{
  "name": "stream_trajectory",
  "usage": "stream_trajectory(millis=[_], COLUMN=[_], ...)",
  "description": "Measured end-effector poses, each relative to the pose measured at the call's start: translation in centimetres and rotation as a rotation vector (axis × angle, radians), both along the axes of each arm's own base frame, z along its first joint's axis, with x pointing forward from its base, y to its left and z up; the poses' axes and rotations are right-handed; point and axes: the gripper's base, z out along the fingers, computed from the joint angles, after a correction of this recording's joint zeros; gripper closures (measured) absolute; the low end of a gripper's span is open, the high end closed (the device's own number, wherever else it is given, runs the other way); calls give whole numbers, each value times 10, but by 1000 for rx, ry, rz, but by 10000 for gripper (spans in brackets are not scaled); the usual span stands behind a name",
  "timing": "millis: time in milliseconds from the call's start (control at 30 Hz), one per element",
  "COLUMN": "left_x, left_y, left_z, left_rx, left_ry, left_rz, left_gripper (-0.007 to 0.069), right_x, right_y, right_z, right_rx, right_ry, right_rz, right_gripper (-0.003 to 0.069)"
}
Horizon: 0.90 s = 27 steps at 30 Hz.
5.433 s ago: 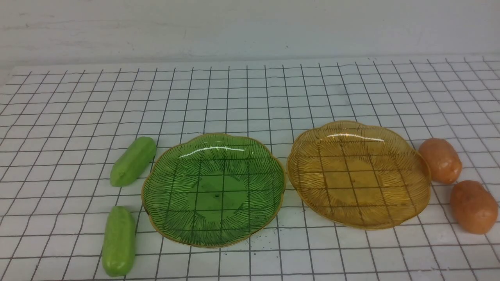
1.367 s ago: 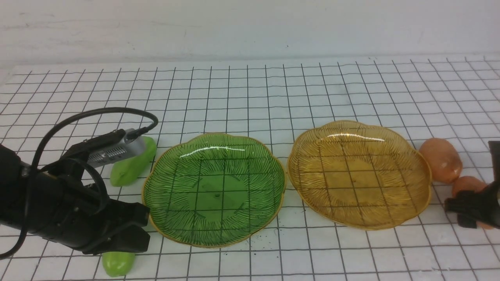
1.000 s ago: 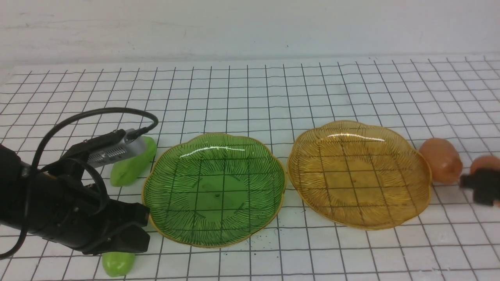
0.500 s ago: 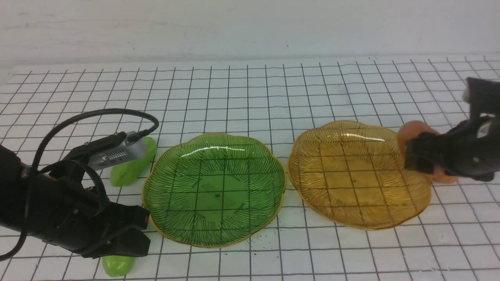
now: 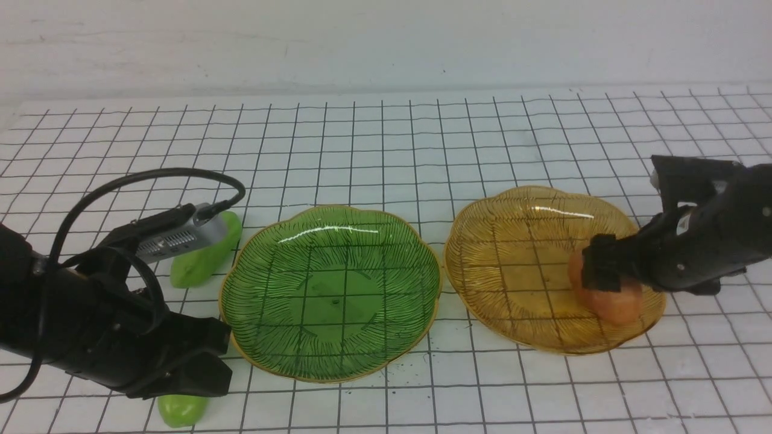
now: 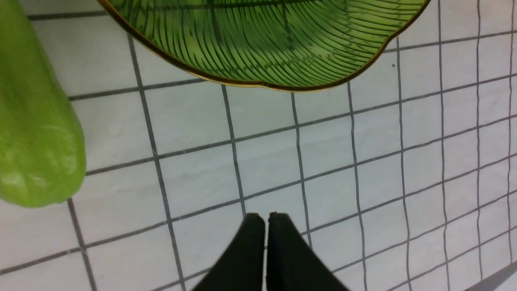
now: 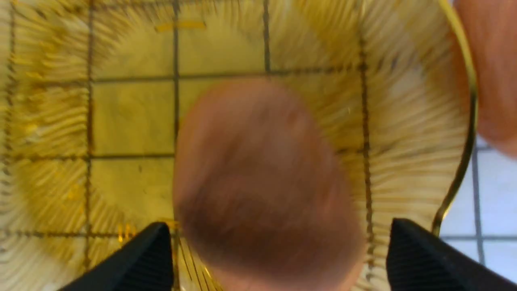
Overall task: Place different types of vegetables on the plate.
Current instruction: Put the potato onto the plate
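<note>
An orange-brown potato [image 5: 609, 298] lies in the right part of the amber plate [image 5: 512, 259]. My right gripper [image 5: 605, 276] hangs over it, open, a finger on each side and a gap showing beside one of them. The right wrist view shows this potato [image 7: 262, 182] blurred between the fingers [image 7: 424, 262], and the other potato [image 7: 492, 72] outside the amber plate's rim [image 7: 464, 161]. Two light-green cucumbers lie left of the green plate [image 5: 329, 295]. The nearer cucumber [image 5: 181, 408] pokes out under my left gripper [image 5: 205, 361]. That gripper [image 6: 266, 216] is shut and empty, beside the cucumber [image 6: 36, 121].
A white cloth with a black grid [image 5: 386, 150] covers the table. The two plates sit side by side, rims nearly touching. My left arm's cable [image 5: 151, 178] loops above the far cucumber. A pale wall runs along the back.
My right gripper brought the potato leftward from beside the amber plate to above it, then opened. The potato now rests in the plate. The left arm has moved too.
</note>
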Motion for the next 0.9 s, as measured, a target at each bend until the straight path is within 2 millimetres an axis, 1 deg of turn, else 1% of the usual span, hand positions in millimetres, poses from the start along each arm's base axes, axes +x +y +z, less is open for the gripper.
stream_trajectory(millis=[67,200,333,400,433,467,500,533,633,667,700,733,900], left_x=[0,0,0,0,0,0,0,0,0,0,0,0,0], left_y=[0,0,0,0,0,0,0,0,0,0,0,0,0], left_z=[0,0,0,0,0,0,0,0,0,0,0,0,0], left_rx=[0,0,1,1,1,1,1,1,1,1,1,2,1], left_ry=[0,0,0,0,0,0,0,0,0,0,0,0,0], left_rz=[0,0,0,0,0,0,0,0,0,0,0,-1,-1], left_gripper=[631,631,631,631,631,631,631,631,631,631,631,631,631], right_x=[5,14,24,29,29,33,35,35,40,43,44,48,54], right_y=[0,-4,-22,-37,-37,-53,-63,-63,-76,-79,-80,-81,-80], right_z=[9,27,40,41,41,37,33,32,20,12,11,4,-6], right_rx=[-22,-82,-129,-145,-145,-149,-144,-145,-138,-135,-135,-131,-124], right_ry=[-3,-24,-66,-76,-76,-75,-66,-64,-43,-35,-35,-38,-53], right_rz=[15,32,-10,-59,-59,-114,-155,-154,-203,-213,-215,-212,-205], right_gripper=[-28,-32,-22,-10,-10,0,7,8,22,36,39,52,73])
